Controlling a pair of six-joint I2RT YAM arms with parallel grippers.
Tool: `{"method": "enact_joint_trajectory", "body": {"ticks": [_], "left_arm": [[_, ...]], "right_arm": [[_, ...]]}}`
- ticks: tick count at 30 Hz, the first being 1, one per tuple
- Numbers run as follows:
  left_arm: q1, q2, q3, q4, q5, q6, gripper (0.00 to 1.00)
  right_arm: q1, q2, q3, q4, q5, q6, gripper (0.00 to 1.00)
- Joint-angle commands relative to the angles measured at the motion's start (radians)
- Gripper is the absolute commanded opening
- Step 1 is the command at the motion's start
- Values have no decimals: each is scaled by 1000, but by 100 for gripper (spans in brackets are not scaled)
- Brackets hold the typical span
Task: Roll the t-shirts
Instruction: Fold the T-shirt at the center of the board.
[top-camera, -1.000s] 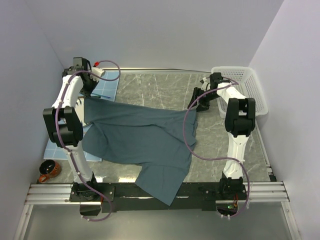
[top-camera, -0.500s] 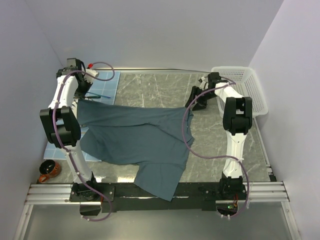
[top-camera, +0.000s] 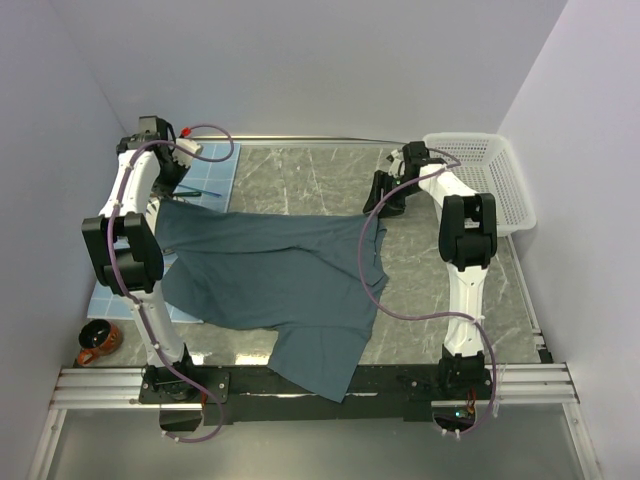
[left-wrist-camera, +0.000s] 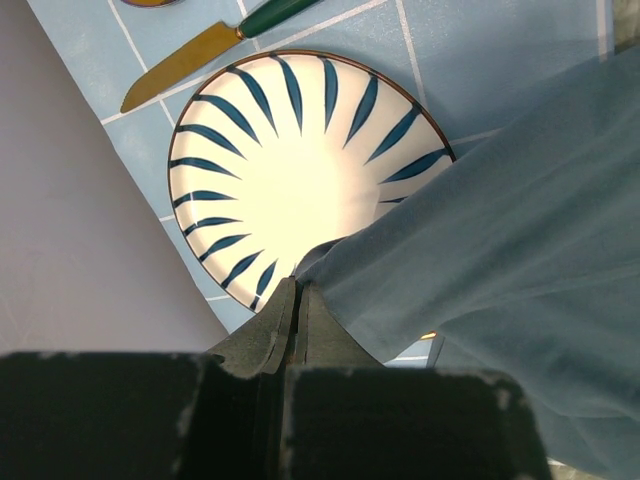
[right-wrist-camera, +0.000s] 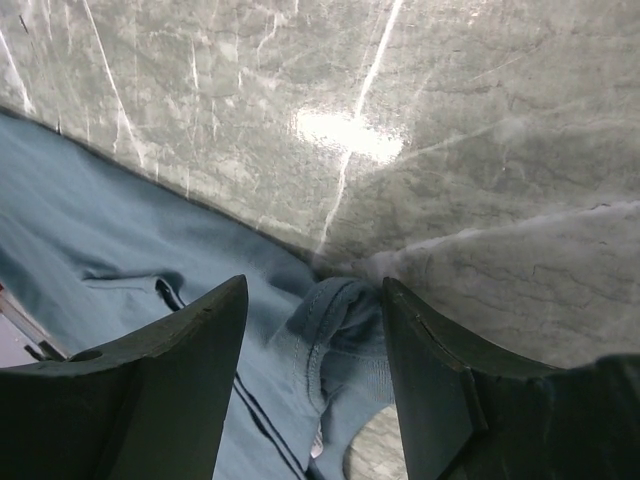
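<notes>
Left end effector (left-wrist-camera: 295, 300), jaws together on a thin corner of the dark slate-blue t-shirt (top-camera: 280, 275); right end effector (right-wrist-camera: 312, 292), jaws apart, astride a bunched, seamed edge of the same garment on the marble surface (right-wrist-camera: 420, 120).

Likely faults: the left pinch takes only a sliver of cloth at the very fingertips, so tension across the garment could pull it free. The cloth hanging from that pinch passes over the striped plate (left-wrist-camera: 290, 170), with a gold-bladed knife (left-wrist-camera: 190, 60) just beyond on the blue gridded placemat (left-wrist-camera: 500, 50), so a low drag could sweep either one. If the right jaws close, they may catch only part of the fold, or rub the surface.

Position: the t-shirt runs away from the left end effector toward the right one, stretched between them. Its near part lies spread on the surface, one flap reaching over the near edge.
</notes>
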Motion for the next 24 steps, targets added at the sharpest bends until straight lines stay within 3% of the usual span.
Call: {"method": "enact_joint_trajectory", "body": {"ticks": [1, 12, 17, 19, 24], "left_arm": [[-2, -1, 12, 15, 12, -10, 1], [0, -19, -20, 32, 12, -7, 1], [0, -33, -31, 43, 16, -7, 1], [1, -39, -35, 50, 16, -9, 1], [6, -67, -43, 82, 29, -25, 1]], "right_arm": [[21, 9, -8, -1, 99, 7, 62], [64, 5, -2, -16, 229, 62, 45], [93, 23, 16, -20, 300, 74, 27], [94, 31, 33, -16, 306, 65, 0], [93, -38, 44, -20, 361, 31, 0]]}}
